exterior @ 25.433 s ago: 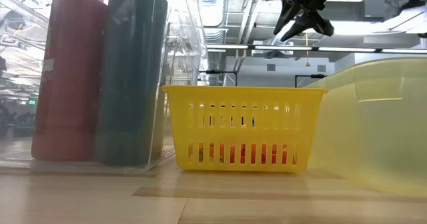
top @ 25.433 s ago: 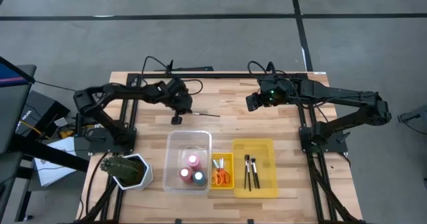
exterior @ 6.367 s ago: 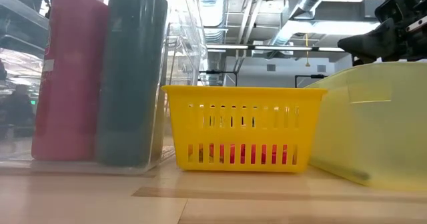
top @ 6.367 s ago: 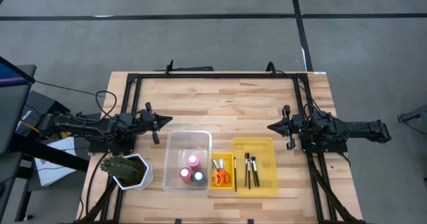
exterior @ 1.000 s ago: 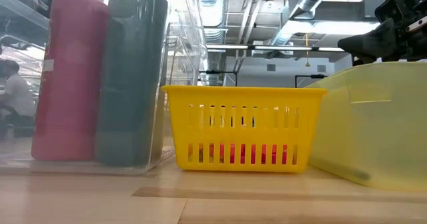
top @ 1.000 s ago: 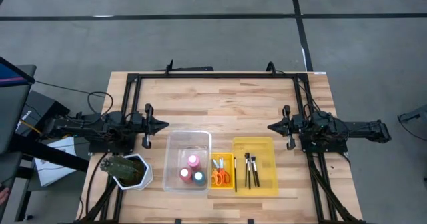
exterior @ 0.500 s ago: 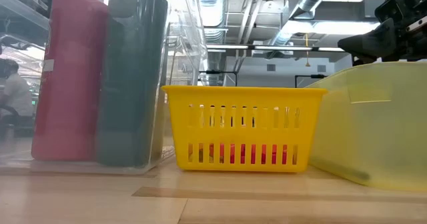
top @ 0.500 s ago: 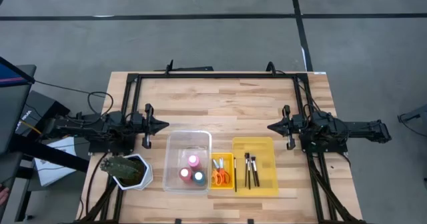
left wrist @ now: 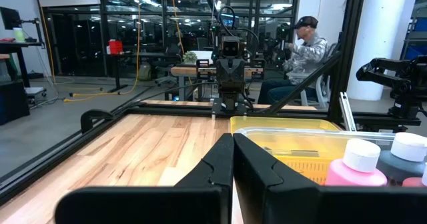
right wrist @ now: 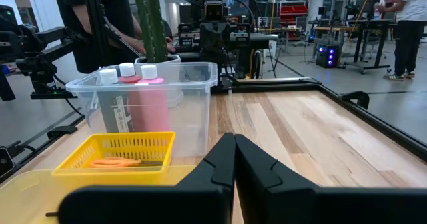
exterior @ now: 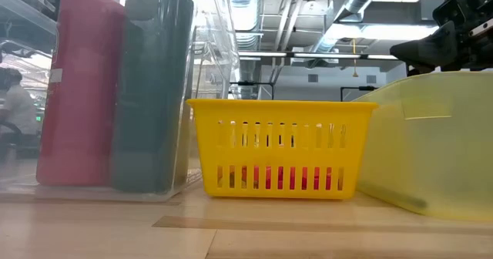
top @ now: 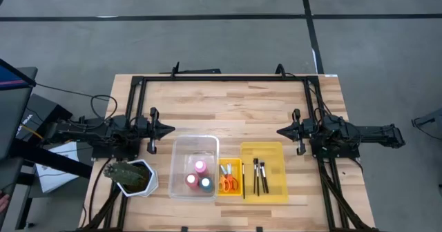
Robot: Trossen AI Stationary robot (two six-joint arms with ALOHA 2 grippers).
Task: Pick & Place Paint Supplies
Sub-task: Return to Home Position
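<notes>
Nothing has moved this past second: left gripper (top: 170, 128) and right gripper (top: 279, 130) sit pinched shut, well apart. The high view shows paintbrushes (top: 260, 177) in the large yellow bin (top: 275, 185); the low view shows just its wall.

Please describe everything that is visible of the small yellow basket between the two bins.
The small yellow basket looks like opaque plastic, rectangular, with slotted walls and a solid rim. It stands upright on the wooden table, close between the clear bin and the larger yellow bin. Inside lie orange-handled scissors.
</notes>
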